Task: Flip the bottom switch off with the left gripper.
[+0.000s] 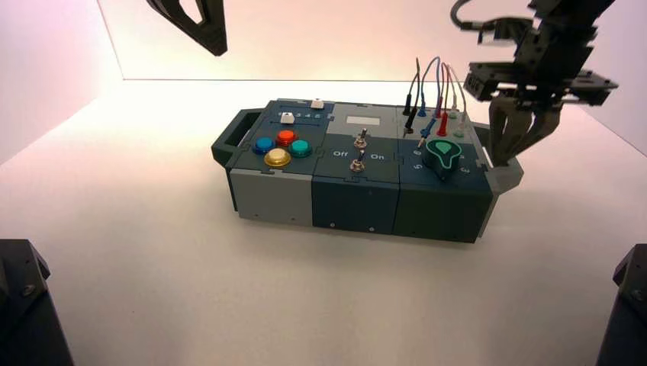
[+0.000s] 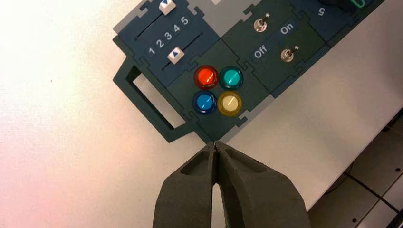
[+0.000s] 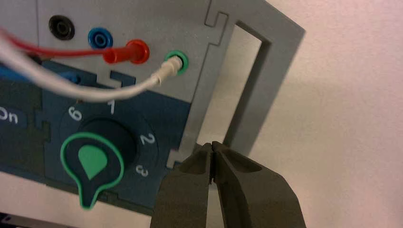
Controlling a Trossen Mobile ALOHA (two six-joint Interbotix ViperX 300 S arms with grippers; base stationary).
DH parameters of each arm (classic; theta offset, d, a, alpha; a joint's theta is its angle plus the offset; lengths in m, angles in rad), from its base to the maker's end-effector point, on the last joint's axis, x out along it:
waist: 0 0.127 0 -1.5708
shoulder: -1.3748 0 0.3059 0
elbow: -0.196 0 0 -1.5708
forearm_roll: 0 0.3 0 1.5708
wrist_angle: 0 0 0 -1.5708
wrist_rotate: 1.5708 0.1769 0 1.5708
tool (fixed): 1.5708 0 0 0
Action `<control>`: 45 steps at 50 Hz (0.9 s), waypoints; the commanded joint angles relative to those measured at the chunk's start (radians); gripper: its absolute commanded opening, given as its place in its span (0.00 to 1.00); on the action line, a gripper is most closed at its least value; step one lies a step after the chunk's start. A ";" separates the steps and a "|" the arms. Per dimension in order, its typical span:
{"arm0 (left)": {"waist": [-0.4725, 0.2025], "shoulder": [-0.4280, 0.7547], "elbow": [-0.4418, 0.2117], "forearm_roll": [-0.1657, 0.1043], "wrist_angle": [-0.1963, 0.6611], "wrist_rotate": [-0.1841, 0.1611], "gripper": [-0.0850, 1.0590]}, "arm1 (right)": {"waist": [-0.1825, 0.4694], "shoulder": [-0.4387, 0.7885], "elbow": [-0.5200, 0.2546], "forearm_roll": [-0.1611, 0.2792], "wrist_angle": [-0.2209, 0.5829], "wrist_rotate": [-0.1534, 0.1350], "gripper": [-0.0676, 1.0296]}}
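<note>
Hovering left gripper, bottom switch not yet reached.

The black left gripper with two long tapered fingers [image 2: 216, 147] is held high above the table, off the box's handle end beside the four round coloured buttons [image 2: 218, 90]; its fingers are seen pressed together at the tips. The bottom switch, a tiny silver metal toggle lever [image 2: 287, 54] on the dark blue "Off/On" panel, sits nearer the front wall of the blue-and-grey box [image 1: 271, 197], with its twin toggle [image 2: 259, 23] nearer the pale window. From the fingertips the lever lies across the button cluster, toward the box's middle, and well below. It appears tipped toward "On", so a push toward "Off" is judged needed. The black right gripper [image 3: 212, 151] is moving at the grey handle [image 3: 266, 80] by the green-marked knob [image 3: 92, 161], fingers closed; it stands lower, though the job falls to the left.
</note>
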 commanded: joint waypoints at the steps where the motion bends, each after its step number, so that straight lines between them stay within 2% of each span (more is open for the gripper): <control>1: -0.020 0.000 -0.043 0.000 -0.009 0.011 0.05 | -0.003 0.021 -0.028 -0.003 -0.002 0.005 0.04; 9: -0.058 0.014 -0.084 0.000 -0.011 0.018 0.05 | -0.003 0.055 -0.040 0.005 -0.012 0.005 0.04; 21: -0.239 0.146 -0.175 -0.002 -0.038 0.032 0.05 | -0.003 0.067 -0.040 0.017 -0.018 0.005 0.04; 30: -0.316 0.291 -0.245 0.000 -0.043 0.097 0.05 | -0.003 0.069 -0.032 0.018 -0.029 0.005 0.04; 37: -0.325 0.368 -0.281 0.000 -0.021 0.127 0.05 | -0.003 0.071 -0.029 0.021 -0.032 0.005 0.04; 44: -0.325 0.393 -0.291 0.000 0.006 0.160 0.05 | -0.003 0.071 -0.028 0.020 -0.032 0.005 0.04; 45: -0.325 0.403 -0.298 0.000 0.023 0.184 0.05 | -0.002 0.071 -0.028 0.021 -0.034 0.003 0.04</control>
